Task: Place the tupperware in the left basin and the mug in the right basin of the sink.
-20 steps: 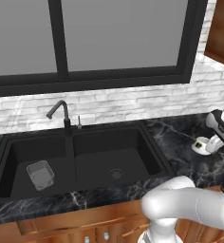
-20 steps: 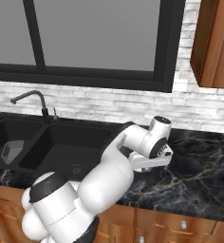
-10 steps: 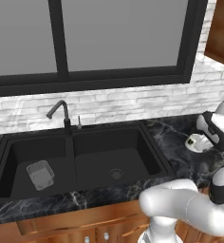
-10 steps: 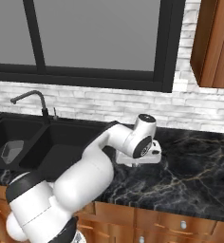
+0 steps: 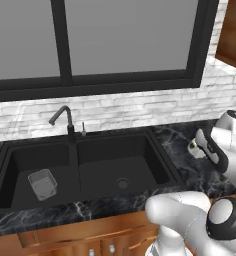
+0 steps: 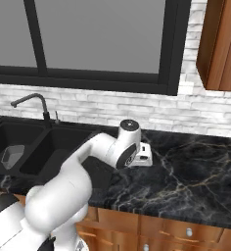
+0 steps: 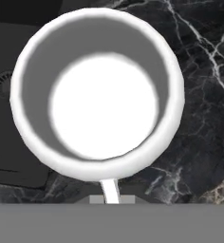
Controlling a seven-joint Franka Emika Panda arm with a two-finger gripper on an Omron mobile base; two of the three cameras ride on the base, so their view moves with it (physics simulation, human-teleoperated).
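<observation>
The white mug (image 7: 99, 95) looms close under the hand camera, seen from above with its handle toward the bottom edge. My gripper (image 5: 200, 147) is shut on the mug (image 5: 194, 148), holding it just above the dark marble counter, right of the sink (image 5: 162, 155). The hand (image 6: 145, 155) hides the mug in the right base view. The translucent grey tupperware (image 5: 42, 183) sits in the left basin (image 5: 25, 162) and appears again as tupperware (image 6: 12, 155). The right basin (image 5: 135, 160), with its round drain (image 5: 122, 183), holds nothing.
A black gooseneck faucet (image 5: 65, 122) rises behind the divider (image 5: 74, 167). The marble counter (image 6: 196, 171) stretches right of the sink. A wooden wall cabinet (image 6: 220, 44) hangs at upper right, and a window spans the brick wall behind.
The gripper has carried the mug leftward over the counter, closer to the sink's right rim. The arm's elbow has swung with it. The tupperware has stayed put.
</observation>
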